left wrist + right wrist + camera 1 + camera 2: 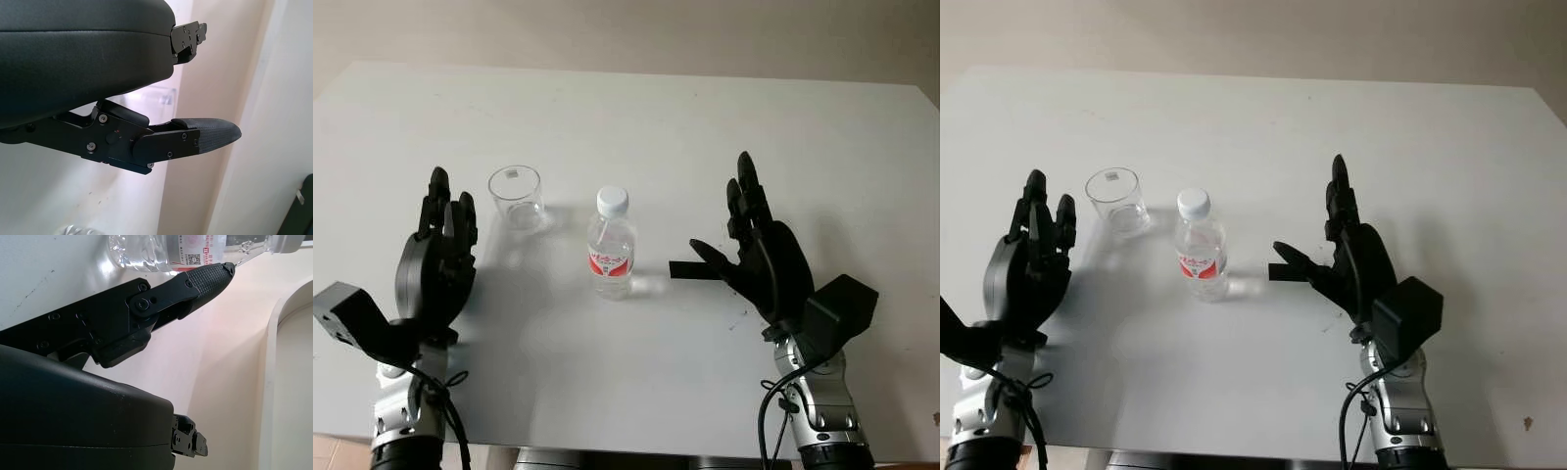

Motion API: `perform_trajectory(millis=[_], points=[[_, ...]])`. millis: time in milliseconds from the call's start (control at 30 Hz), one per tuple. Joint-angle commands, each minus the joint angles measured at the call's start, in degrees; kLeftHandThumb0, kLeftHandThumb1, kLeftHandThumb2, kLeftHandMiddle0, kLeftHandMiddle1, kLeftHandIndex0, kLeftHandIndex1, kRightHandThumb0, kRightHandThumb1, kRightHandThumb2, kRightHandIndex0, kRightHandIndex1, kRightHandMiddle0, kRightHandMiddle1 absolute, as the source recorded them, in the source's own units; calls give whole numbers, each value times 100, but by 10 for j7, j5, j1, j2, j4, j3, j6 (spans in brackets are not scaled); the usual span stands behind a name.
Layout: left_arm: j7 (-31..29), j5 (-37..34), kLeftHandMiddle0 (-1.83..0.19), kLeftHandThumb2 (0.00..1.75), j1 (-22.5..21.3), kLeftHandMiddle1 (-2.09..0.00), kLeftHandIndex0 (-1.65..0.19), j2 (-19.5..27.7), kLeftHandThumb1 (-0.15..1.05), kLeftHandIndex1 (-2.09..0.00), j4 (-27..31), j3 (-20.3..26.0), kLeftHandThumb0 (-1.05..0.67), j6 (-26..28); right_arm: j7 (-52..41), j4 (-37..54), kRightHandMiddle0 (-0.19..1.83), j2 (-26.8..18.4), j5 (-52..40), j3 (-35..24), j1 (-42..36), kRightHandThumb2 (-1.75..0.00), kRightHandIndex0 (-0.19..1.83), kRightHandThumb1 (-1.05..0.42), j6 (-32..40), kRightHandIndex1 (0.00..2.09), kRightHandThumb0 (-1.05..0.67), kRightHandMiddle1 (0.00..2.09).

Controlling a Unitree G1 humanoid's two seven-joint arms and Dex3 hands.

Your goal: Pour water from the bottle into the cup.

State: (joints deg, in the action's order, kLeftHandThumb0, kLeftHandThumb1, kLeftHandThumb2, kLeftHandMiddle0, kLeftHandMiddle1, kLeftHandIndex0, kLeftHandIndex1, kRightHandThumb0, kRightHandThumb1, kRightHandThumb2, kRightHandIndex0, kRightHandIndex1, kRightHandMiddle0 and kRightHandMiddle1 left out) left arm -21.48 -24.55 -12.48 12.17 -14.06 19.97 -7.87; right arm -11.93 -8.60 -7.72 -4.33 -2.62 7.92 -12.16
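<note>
Two open robot hands — left robot hand, right robot hand — one bottle, one cup

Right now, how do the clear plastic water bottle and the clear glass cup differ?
The clear plastic water bottle has a white cap; the clear glass cup is open-topped. The bottle wears a red label; the cup is plain. The bottle stands taller. Both stand upright on the white table, untouched.

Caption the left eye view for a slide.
Capped bottle stands beside empty cup, between open left hand and right hand.
</note>
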Motion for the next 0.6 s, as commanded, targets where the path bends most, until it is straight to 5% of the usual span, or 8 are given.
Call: perform_trajectory(millis=[0,567], points=[[-1,1,19,52,-6,-2,19,6,105,0,-3,2,-73,-6,2,-2,-19,0,5,3,6,-6,-19,-97,-10,0,-90,0],[0,4,19,51,-16,-2,19,-7,105,0,-29,-3,-72,-21,-63,-10,-19,-17,19,44,34,-5,-19,-96,11,0,-97,0]])
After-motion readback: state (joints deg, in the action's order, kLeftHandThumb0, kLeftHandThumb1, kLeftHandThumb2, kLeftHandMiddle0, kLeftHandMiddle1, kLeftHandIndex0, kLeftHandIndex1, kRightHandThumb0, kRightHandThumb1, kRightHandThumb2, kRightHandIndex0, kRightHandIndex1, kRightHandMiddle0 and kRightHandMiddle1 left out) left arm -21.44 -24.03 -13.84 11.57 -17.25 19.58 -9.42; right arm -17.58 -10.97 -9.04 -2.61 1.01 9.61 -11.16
